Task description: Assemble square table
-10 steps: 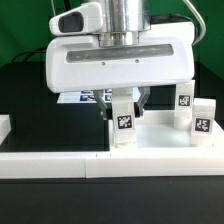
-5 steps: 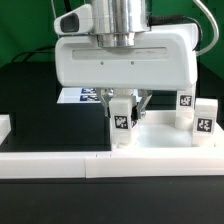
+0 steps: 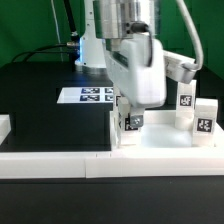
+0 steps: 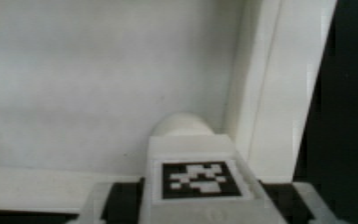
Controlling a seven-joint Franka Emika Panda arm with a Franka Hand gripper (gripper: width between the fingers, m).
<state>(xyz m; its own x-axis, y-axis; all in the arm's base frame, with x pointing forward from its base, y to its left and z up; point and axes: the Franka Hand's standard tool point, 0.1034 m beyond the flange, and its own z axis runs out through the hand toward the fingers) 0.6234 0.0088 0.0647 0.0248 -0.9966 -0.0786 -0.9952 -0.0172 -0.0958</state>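
Your two-finger gripper is clamped on a small white tagged leg peg, standing upright on the large white plastic square panel. Two more white tagged pegs stand at three o'clock of it, well apart.

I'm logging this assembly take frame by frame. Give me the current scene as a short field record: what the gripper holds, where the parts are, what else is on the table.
gripper: shut on a leg peg, held upright at the panel's corner
panel: white, raised rim, lying flat on the black table
other pegs: two, and, standing upright at the exterior view's right
marker board: flat on the table behind the gripper
peg seating: cannot tell whether the held peg is fully in its socket
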